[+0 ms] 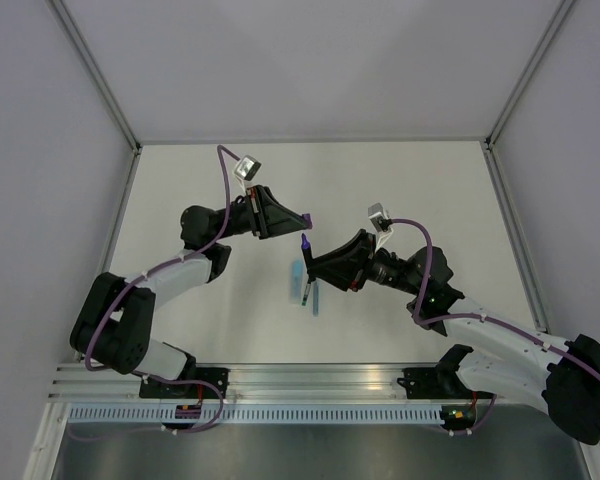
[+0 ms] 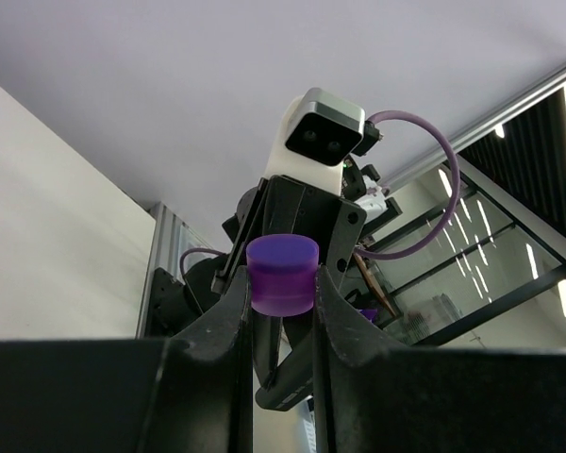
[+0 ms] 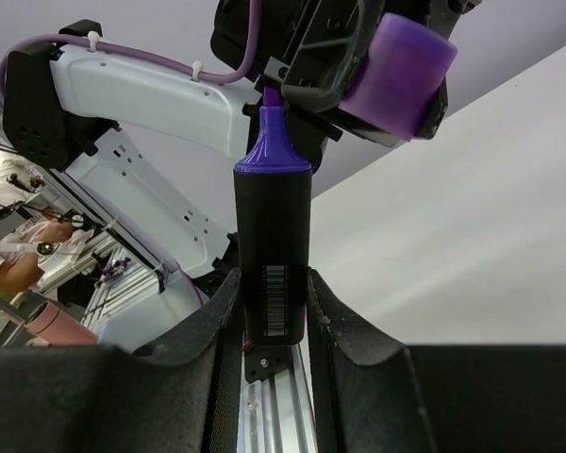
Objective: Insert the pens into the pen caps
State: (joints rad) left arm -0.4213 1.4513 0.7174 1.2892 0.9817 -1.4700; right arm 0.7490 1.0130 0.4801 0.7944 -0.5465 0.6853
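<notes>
My left gripper (image 2: 282,294) is shut on a short purple pen cap (image 2: 282,274), pinched by its sides between both fingers. In the top view this cap (image 1: 308,221) hangs above the table's middle. My right gripper (image 3: 274,294) is shut on the barrel of a stubby black-and-purple marker (image 3: 274,245), whose purple tip points up at the cap (image 3: 401,75) and stands a little to its left, apart from it. From above, the marker (image 1: 305,250) sits just below the left gripper (image 1: 302,222) with the right gripper (image 1: 315,263) to its right.
A pale-blue highlighter (image 1: 297,280) lies on the white table (image 1: 430,190) under the grippers, with a thin dark pen (image 1: 307,291) and a thin blue pen (image 1: 316,298) beside it. Grey walls enclose the table on three sides.
</notes>
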